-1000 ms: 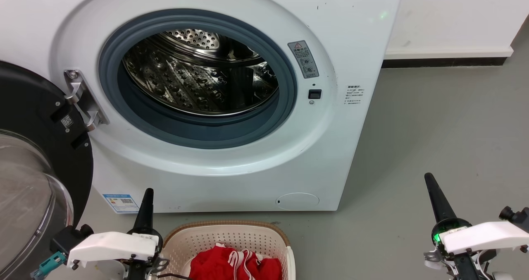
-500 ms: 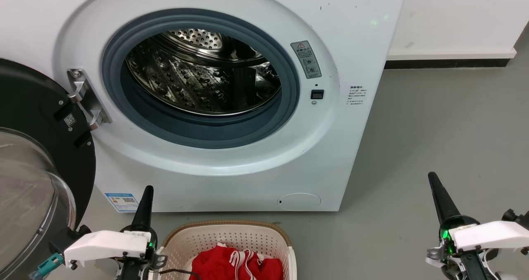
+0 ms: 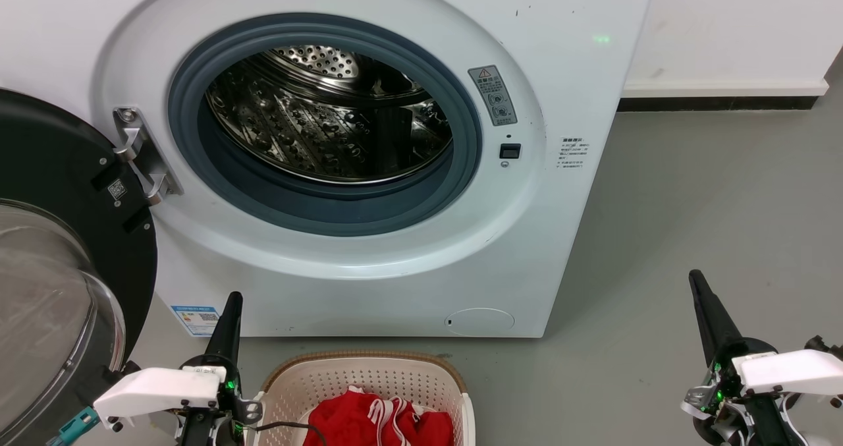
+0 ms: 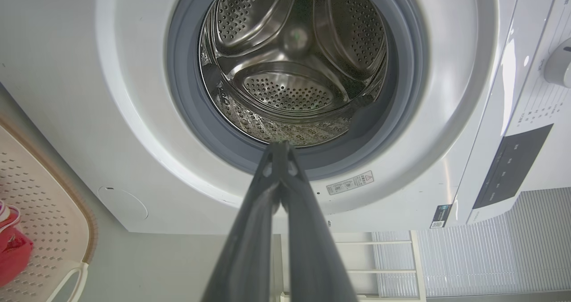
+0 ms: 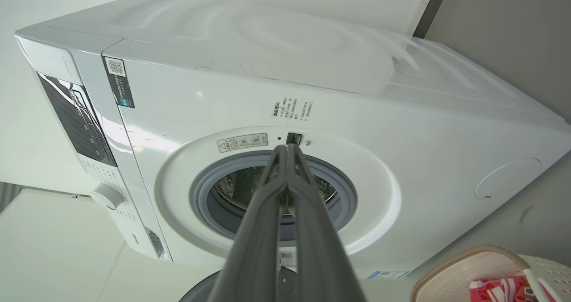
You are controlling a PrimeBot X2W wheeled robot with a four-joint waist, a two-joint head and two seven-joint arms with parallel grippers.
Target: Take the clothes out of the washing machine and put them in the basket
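Observation:
The white washing machine [image 3: 566,70] stands in front of me with its door [image 3: 59,235] swung open to the left. Its steel drum [image 3: 329,113] holds no garment that I can see, also in the left wrist view [image 4: 294,61]. Red clothes [image 3: 379,423] with white stripes lie in the cream basket [image 3: 309,380] on the floor below the washer. My left gripper [image 3: 230,301] is shut, empty, left of the basket. My right gripper [image 3: 697,280] is shut, empty, over the floor at the right. The basket [image 5: 473,259] and clothes [image 5: 499,288] also appear in the right wrist view.
Grey floor [image 3: 711,202] stretches right of the washer up to a white wall with a dark skirting [image 3: 718,102]. The open door's glass bowl [image 3: 46,314] bulges at the far left, close to my left arm. A white rack [image 4: 392,266] appears in the left wrist view.
The head camera has shifted slightly, so the washer sits a bit further right in the picture. Both arms have turned a little in the view. Clothes and basket stay put.

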